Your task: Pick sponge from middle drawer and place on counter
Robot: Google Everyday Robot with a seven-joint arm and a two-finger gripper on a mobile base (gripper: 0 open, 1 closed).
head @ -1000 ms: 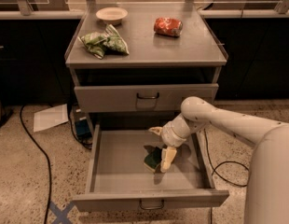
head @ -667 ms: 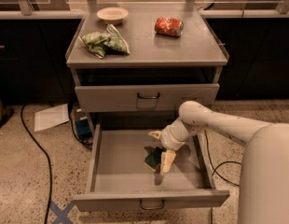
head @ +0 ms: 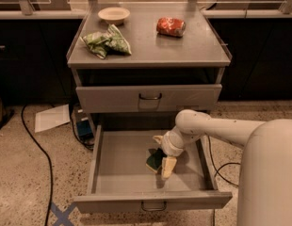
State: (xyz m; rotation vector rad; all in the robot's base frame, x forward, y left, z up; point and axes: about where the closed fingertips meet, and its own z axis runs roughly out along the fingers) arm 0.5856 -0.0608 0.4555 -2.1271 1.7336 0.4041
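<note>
Reaching into middle drawer (head: 118,166), tool (head: 163,156) at sponge (head: 154,160), counter (head: 183,47) above

Tool (head: 161,153) in middle drawer (head: 120,168), at the sponge (head: 154,160); counter (head: 155,50) above, bags (head: 107,42) left, can (head: 170,26) right.

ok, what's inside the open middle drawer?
In the middle drawer: the sponge, gripper at it. The gripper hides part of the sponge and the floor under it.
</note>
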